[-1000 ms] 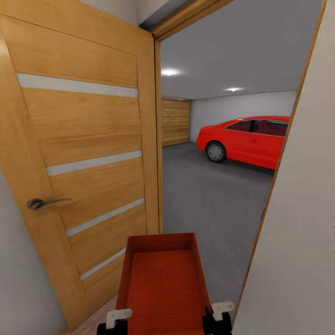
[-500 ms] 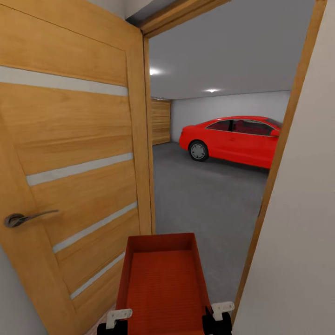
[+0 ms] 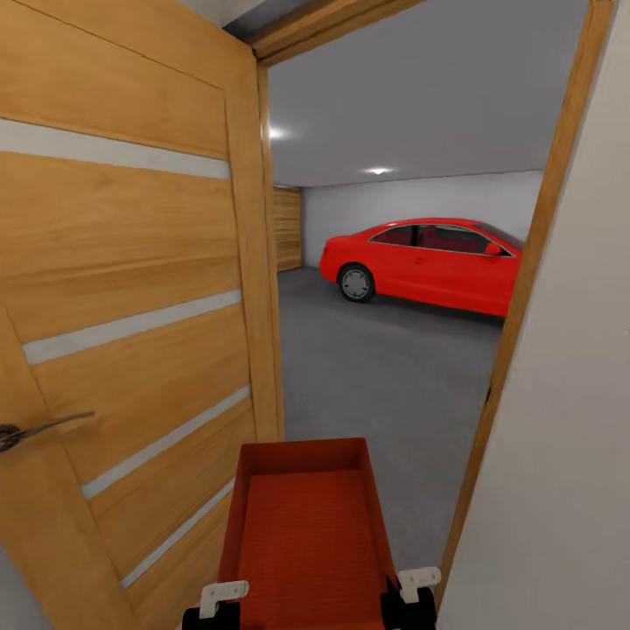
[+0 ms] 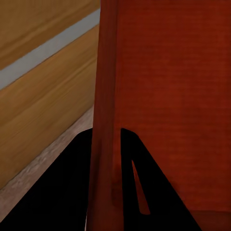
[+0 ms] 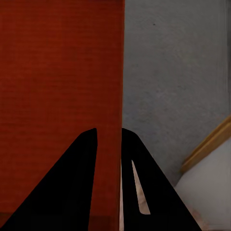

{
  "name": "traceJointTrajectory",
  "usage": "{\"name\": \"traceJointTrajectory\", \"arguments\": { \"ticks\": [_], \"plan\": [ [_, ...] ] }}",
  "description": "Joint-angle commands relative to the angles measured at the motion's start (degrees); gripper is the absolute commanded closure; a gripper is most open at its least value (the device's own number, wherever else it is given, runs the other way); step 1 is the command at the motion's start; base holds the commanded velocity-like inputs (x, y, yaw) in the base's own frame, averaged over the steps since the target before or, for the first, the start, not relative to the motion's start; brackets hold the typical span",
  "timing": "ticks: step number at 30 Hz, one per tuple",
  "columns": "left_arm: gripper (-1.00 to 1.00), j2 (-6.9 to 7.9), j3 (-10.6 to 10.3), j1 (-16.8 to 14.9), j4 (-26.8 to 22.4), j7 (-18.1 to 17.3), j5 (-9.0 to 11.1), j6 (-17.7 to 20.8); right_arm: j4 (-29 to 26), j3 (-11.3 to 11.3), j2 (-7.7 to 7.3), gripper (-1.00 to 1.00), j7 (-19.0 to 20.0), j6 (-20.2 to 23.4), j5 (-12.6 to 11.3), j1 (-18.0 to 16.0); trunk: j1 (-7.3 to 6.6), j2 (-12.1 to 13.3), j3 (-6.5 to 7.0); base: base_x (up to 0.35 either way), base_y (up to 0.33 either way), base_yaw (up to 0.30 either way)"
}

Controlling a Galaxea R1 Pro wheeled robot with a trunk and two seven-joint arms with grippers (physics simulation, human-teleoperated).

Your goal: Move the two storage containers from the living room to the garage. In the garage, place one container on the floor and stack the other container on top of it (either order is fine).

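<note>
One orange-red open-top storage container [image 3: 306,525] hangs low in front of me, held level by both arms at its near end. My left gripper [image 3: 219,604] is shut on the container's left wall; in the left wrist view the black fingers [image 4: 77,192] straddle that wall [image 4: 103,120]. My right gripper [image 3: 411,597] is shut on the right wall, which the right wrist view shows pinched between its fingers [image 5: 72,183]. The container is empty. The other storage container is out of view. Ahead through the doorway lies the garage's dark grey concrete floor [image 3: 385,376].
An open orange-wood door [image 3: 131,306] with frosted strips and a metal handle [image 3: 35,429] stands close on my left. The wooden door frame [image 3: 525,289] and a white wall [image 3: 569,481] crowd the right. A red car [image 3: 429,262] is parked at the back of the garage.
The whole view has shifted: the door looms larger and closer at the left, and the car sits further left in the picture. The container stays the same in my grippers.
</note>
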Motion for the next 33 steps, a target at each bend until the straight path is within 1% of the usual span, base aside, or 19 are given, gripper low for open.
{"name": "traceJointTrajectory", "arguments": {
  "ticks": [1, 9, 13, 18, 26, 33],
  "plan": [
    [1.0, 0.56, -0.64, -0.02, 0.01, 0.78, 0.92, -0.38, 0.09, 0.26, -0.02, 1.0, -0.64, -0.04, 0.49, -0.1, 0.02, -0.07, -0.08, 0.103, 0.297, -0.251],
    [1.0, 0.51, -0.8, -0.02, 0.01, 0.78, 0.77, -0.38, 0.09, 0.28, -0.02, 1.0, -0.64, -0.03, 0.49, -0.1, 0.02, -0.07, -0.08, 0.197, 0.259, -0.263],
    [1.0, 0.53, -0.77, -0.02, 0.01, 0.78, 0.76, -0.38, 0.09, 0.28, -0.02, 1.0, -0.64, -0.06, 0.49, -0.1, 0.02, -0.07, -0.08, 0.201, 0.083, -0.095],
    [1.0, 0.55, -0.73, -0.02, 0.01, 0.78, 0.82, -0.38, 0.09, 0.29, -0.02, 1.0, -0.64, -0.03, 0.49, -0.1, 0.02, -0.07, -0.08, 0.045, 0.016, -0.074],
    [1.0, 0.55, -0.72, -0.02, 0.01, 0.78, 0.83, -0.38, 0.09, 0.26, -0.02, 1.0, -0.64, -0.02, 0.49, -0.1, 0.02, -0.07, -0.08, 0.009, 0.009, -0.26],
    [1.0, 0.55, -0.71, -0.02, 0.01, 0.78, 0.83, -0.38, 0.09, 0.28, -0.02, 1.0, -0.64, -0.05, 0.49, -0.09, 0.02, -0.07, -0.08, 0.114, 0.245, -0.256]
  ]
}}
